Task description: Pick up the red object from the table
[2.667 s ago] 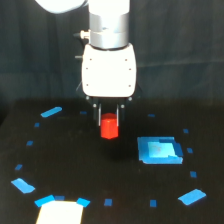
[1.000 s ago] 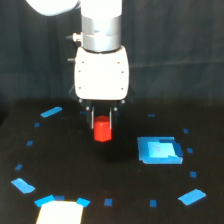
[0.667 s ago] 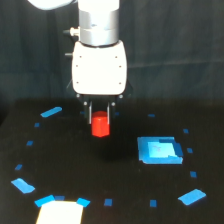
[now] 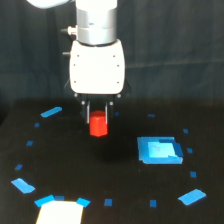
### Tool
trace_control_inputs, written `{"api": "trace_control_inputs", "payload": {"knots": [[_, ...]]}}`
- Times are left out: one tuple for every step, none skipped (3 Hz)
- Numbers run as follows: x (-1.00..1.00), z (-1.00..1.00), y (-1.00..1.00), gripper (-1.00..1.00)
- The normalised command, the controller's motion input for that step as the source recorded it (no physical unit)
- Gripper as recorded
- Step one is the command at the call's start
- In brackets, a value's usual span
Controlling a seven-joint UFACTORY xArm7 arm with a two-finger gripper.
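Note:
The red object [image 4: 98,125], a small red-orange block, hangs clear of the black table [image 4: 115,185] in the exterior view, a little left of centre. My gripper [image 4: 98,119] points straight down under the white arm housing [image 4: 97,62] and is shut on the block's upper part, a dark finger on each side. A faint shadow lies on the table below the block.
A larger blue square patch [image 4: 159,150] lies to the exterior view's right of the block. Small blue tape marks ring the table, such as one at the left [image 4: 51,111] and one at the lower right [image 4: 194,196]. A pale rectangle [image 4: 59,213] sits at the near edge.
The arm has risen and drifted towards the exterior view's left, carrying the red object up off the table.

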Motion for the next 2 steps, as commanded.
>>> {"api": "trace_control_inputs", "payload": {"knots": [[-0.22, 0.29, 0.22, -0.89], [0.21, 0.17, -0.14, -1.00]]}}
